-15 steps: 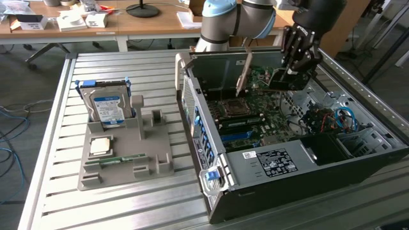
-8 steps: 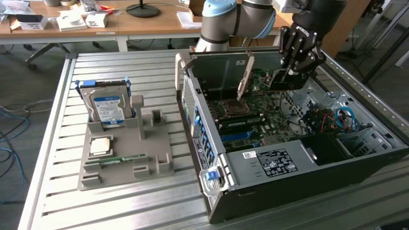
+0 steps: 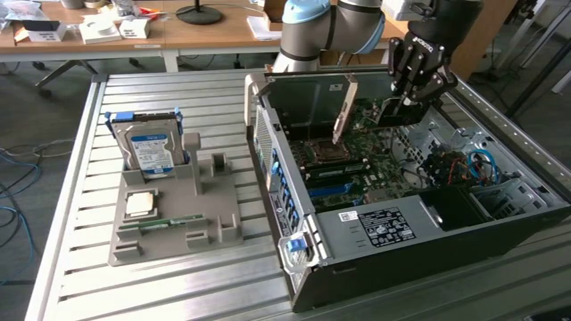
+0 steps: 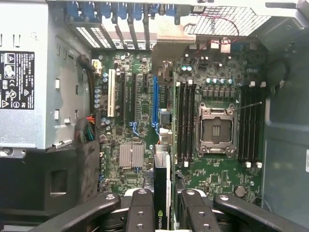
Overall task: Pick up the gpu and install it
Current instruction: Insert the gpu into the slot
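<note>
The gripper (image 4: pixel 166 208) holds the gpu (image 4: pixel 162 176) tight on its edge, over the green motherboard (image 4: pixel 212 179) inside the computer case (image 3: pixel 375 281)

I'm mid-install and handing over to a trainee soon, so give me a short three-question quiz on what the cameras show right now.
1. True or false: the gpu is held edge-on by the gripper, above the motherboard.
2. The hard drive in the grey tray: A lies flat; B stands on edge; C hangs from the gripper.
3. Fill in: the memory stick stands on its long edge in the ___.
Key: 1 true; 2 B; 3 tray.
</note>
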Robot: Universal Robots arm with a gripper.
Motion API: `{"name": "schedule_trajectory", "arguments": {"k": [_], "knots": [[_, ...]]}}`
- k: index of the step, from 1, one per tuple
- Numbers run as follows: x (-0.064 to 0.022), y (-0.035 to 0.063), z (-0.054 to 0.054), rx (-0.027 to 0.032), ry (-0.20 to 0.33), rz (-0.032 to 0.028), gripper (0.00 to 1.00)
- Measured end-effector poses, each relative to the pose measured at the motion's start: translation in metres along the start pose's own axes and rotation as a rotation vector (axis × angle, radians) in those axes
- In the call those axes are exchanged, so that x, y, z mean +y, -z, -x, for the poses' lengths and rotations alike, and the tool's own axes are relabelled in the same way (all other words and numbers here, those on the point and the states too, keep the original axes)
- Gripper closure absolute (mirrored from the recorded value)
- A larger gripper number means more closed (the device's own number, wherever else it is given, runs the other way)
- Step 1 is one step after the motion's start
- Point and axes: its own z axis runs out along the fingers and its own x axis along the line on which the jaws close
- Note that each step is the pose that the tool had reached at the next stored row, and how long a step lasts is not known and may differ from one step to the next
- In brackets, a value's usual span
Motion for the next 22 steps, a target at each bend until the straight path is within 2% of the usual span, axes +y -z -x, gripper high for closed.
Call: {"name": "schedule_trajectory", "arguments": {"k": [4, 14, 18, 22], "knots": [[0.0022, -0.0010, 0.0000, -0.0006, 0.006, -0.0114, 0.74], [0.0052, -0.0025, 0.0000, -0.0007, -0.001, -0.0123, 0.74], [0.0055, -0.0048, 0.0000, -0.0019, -0.034, -0.0122, 0.74], [0.0060, -0.0071, 0.0000, -0.0023, -0.037, -0.0122, 0.74]]}}
